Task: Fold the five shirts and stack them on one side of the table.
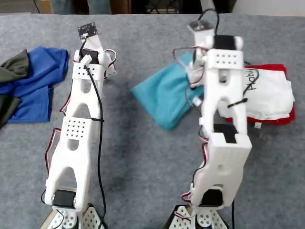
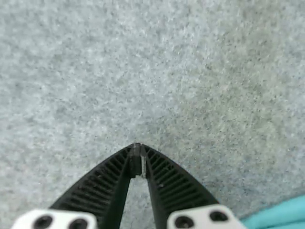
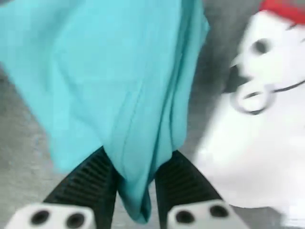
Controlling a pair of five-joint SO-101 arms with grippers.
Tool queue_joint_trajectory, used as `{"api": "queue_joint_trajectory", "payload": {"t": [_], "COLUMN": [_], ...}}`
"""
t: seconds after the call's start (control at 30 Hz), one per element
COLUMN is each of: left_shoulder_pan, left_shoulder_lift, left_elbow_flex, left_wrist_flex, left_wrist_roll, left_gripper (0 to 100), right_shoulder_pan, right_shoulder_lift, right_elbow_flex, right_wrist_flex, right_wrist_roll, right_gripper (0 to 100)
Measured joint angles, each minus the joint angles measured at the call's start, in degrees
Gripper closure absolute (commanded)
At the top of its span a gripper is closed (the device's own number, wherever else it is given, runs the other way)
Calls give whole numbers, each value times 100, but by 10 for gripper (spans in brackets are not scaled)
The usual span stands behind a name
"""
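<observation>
A teal shirt lies partly bunched on the grey table, just left of the right arm. My right gripper is shut on a fold of that teal shirt, the cloth hanging between its black fingers. Beside it a folded white shirt rests on a folded red shirt at the right side. A blue shirt and a dark olive shirt lie unfolded at the far left. My left gripper is shut on nothing, just above bare table.
The grey felt table has free room in the middle and front between the two arms. A corner of the teal shirt shows near the left gripper. The table's far edge runs behind both arms.
</observation>
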Motion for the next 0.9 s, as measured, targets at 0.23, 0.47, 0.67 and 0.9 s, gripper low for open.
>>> {"api": "queue_joint_trajectory", "payload": {"t": [0.23, 0.47, 0.67, 0.9], "left_shoulder_pan": [0, 0, 0, 0], "left_shoulder_lift": [0, 0, 0, 0], "left_elbow_flex": [0, 0, 0, 0], "left_wrist_flex": [0, 0, 0, 0], "left_wrist_roll": [0, 0, 0, 0], "left_gripper": [970, 970, 970, 970], "right_shoulder_pan": [747, 1732, 2400, 3051], "right_shoulder_lift": [0, 0, 0, 0], "right_elbow_flex": [-360, -492, -501, -501], "right_wrist_flex": [0, -589, -1160, -1371], "right_wrist_roll": [1055, 1670, 1758, 1758], "right_gripper": [983, 983, 983, 983]}}
